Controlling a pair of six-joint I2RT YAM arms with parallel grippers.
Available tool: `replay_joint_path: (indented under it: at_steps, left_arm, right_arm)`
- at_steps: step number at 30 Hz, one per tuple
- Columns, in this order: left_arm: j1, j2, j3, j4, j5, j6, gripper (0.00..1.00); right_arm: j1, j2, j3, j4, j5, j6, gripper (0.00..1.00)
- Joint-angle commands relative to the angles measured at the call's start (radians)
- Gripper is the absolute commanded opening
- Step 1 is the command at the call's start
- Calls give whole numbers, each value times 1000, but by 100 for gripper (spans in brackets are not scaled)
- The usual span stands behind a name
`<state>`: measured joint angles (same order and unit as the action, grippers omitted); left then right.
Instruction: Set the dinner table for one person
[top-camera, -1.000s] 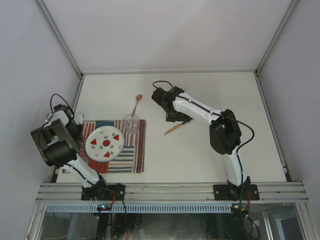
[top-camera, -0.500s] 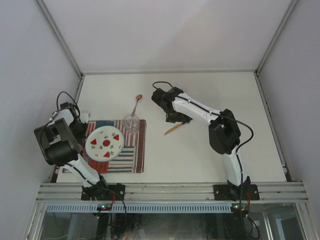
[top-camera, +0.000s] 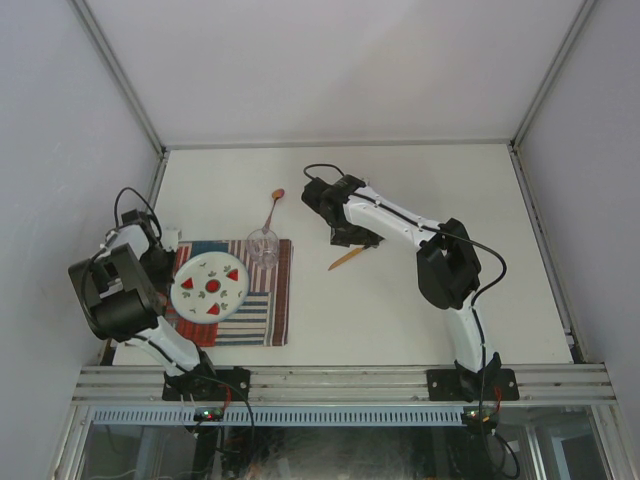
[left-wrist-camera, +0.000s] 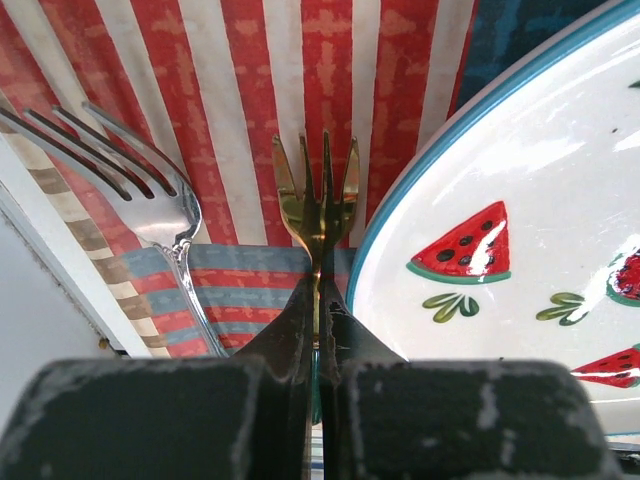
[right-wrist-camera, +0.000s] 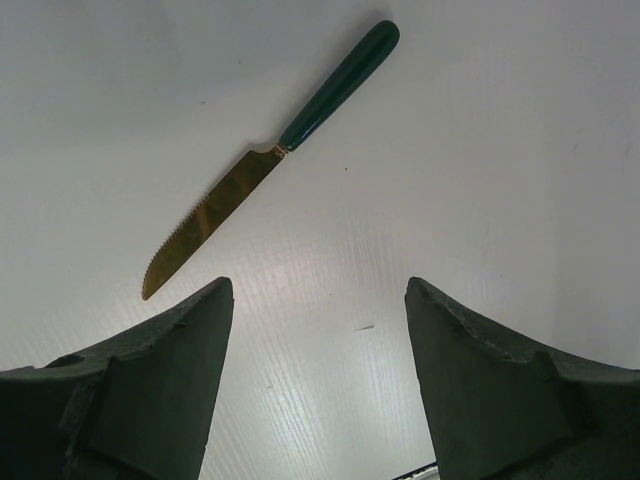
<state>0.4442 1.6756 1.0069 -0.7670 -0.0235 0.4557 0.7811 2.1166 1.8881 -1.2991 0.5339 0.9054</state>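
Note:
My left gripper (left-wrist-camera: 320, 286) is shut on a gold fork (left-wrist-camera: 318, 195), its tines pointing out over the striped placemat (left-wrist-camera: 250, 90). The fork hangs just left of the watermelon plate (left-wrist-camera: 540, 190). A silver fork (left-wrist-camera: 150, 190) lies on the placemat to its left. My right gripper (right-wrist-camera: 318, 287) is open with nothing in it, low over the off-white dinner table (top-camera: 420, 300). A gold knife with a green handle (right-wrist-camera: 270, 160) lies just beyond its fingers. In the top view the plate (top-camera: 210, 286) sits on the placemat (top-camera: 262, 320), and the knife (top-camera: 348, 258) is near the table's middle.
A clear glass (top-camera: 263, 246) stands at the placemat's far right corner. A spoon (top-camera: 272, 207) lies on the table just beyond it. Aluminium rails edge the table, and the left rail (top-camera: 155, 190) runs close to my left arm.
My left arm has shifted slightly right, keeping the gold fork at the placemat's left side beside the plate. The right arm has stayed still.

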Motion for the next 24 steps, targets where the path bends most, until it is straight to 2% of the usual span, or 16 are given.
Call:
replay_joint_path:
  at_steps: [1, 24]
  left_arm:
    - [3, -44, -27, 12, -14, -1, 0]
    - [17, -76, -54, 55, -46, -13, 0]
  right_arm:
    - [6, -3, 22, -2, 23, 21, 69]
    - [4, -15, -2, 14, 21, 6, 70]
